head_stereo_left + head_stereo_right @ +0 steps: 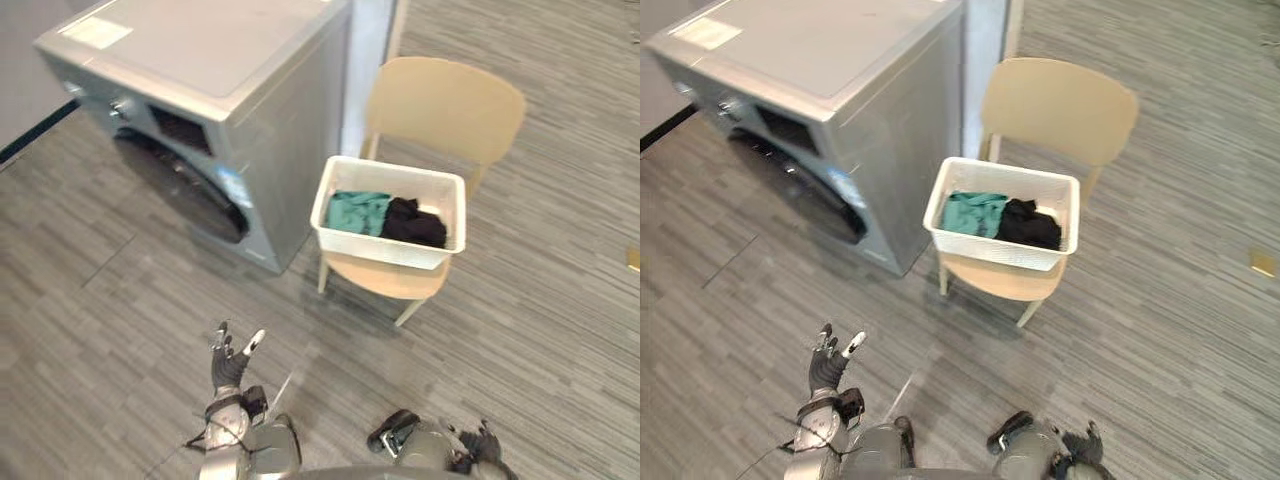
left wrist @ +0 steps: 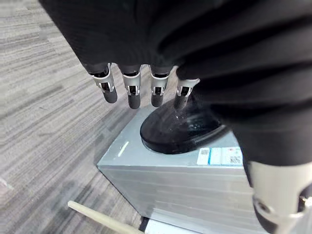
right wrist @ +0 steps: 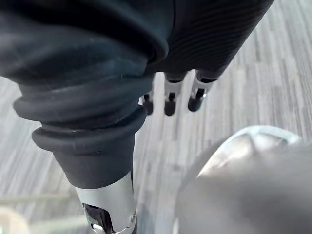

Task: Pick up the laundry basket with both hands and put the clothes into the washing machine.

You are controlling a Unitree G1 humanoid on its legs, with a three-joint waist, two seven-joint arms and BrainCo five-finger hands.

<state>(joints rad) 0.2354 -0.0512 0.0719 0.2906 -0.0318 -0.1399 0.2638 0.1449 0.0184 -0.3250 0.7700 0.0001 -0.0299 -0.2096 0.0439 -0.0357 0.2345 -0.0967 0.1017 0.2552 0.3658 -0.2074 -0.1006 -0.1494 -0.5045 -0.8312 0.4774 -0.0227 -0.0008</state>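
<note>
1. White plastic laundry basket (image 1: pixel 388 250), rectangular, rests on the pale wooden chair (image 1: pixel 445 105) seat, holding crumpled green and black clothes (image 1: pixel 357 212); not yet lifted.
2. Left hand (image 1: pixel 230 365) raised, fingers straight, empty. Right hand (image 1: pixel 482 442) low, fingers relaxed, empty. Both well apart from the basket.
3. Grey metal washing machine (image 1: pixel 200 60), boxy, round dark door; loading judged outstanding.

A white laundry basket (image 1: pixel 384 250) sits on a tan chair (image 1: pixel 446 106) beside the washing machine (image 1: pixel 205 85), with teal and black clothes (image 1: pixel 385 216) inside. The left hand (image 1: pixel 229 368) is raised, fingers (image 1: pixel 221 337) spread.
</note>
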